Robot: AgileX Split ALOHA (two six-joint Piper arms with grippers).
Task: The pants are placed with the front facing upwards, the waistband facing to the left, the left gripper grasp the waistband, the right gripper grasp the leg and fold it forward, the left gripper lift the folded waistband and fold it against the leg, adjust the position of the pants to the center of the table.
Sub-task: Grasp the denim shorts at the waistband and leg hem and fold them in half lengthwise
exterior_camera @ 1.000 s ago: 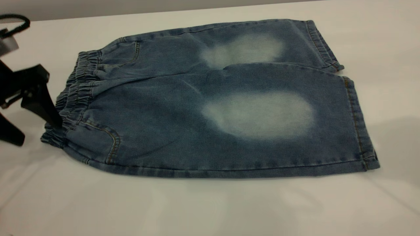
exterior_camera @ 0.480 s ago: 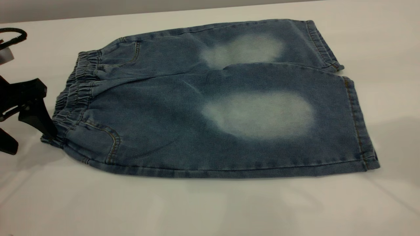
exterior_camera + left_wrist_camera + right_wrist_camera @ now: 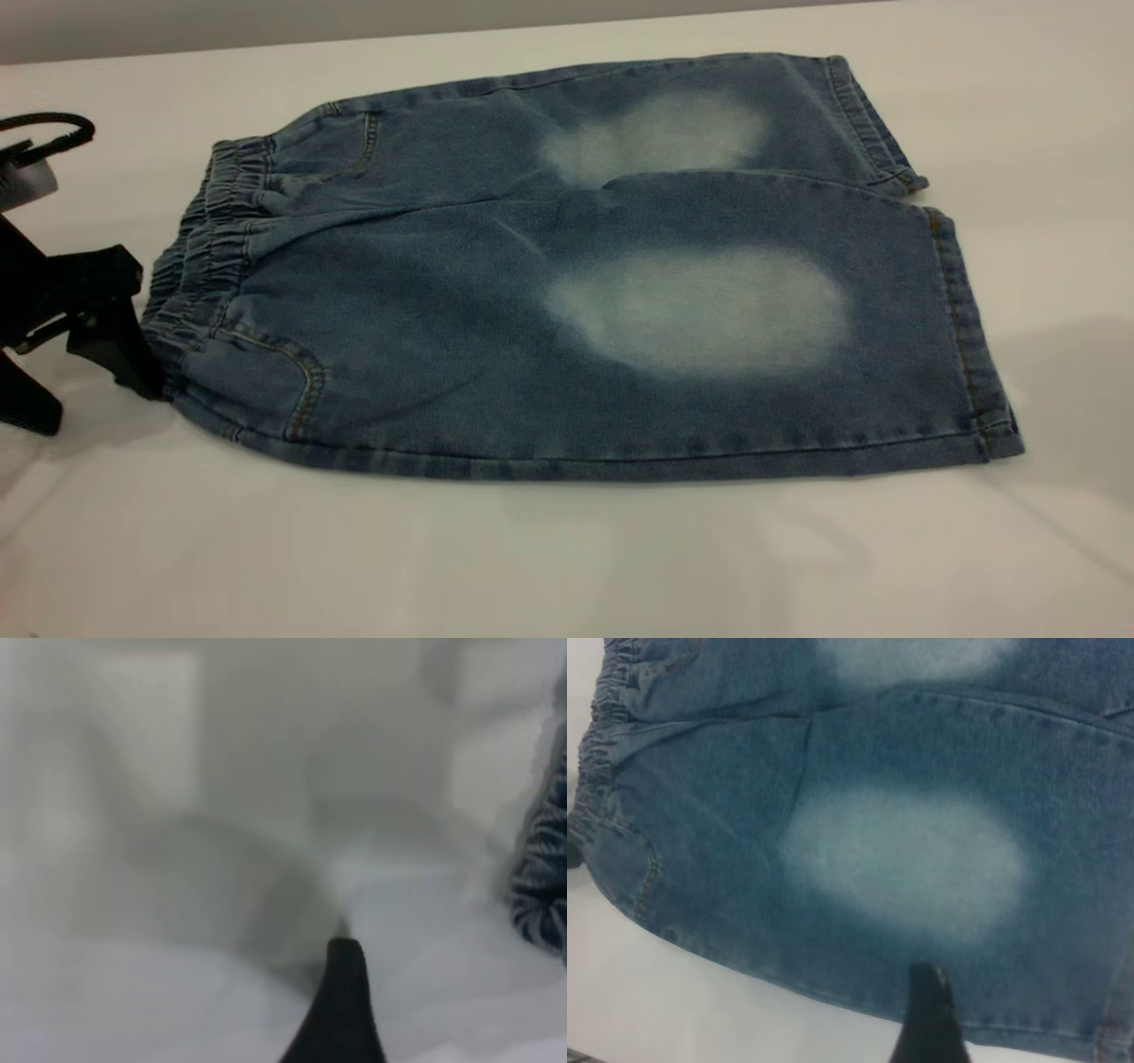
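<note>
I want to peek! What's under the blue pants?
The white table shows all around the pants, which lie flat on it. Whatever lies beneath the denim is covered. The left gripper sits beside the waistband, not underneath.

I see large smooth matte white desk (image 3: 567,558); short wide blue denim pants (image 3: 567,283) lying flat on it, waistband (image 3: 208,239) left.

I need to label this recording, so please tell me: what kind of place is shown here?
Probably a robot test bench or lab, not a home. A large plain white table holds only one pair of denim pants, and the black left gripper is beside the waistband.
</note>
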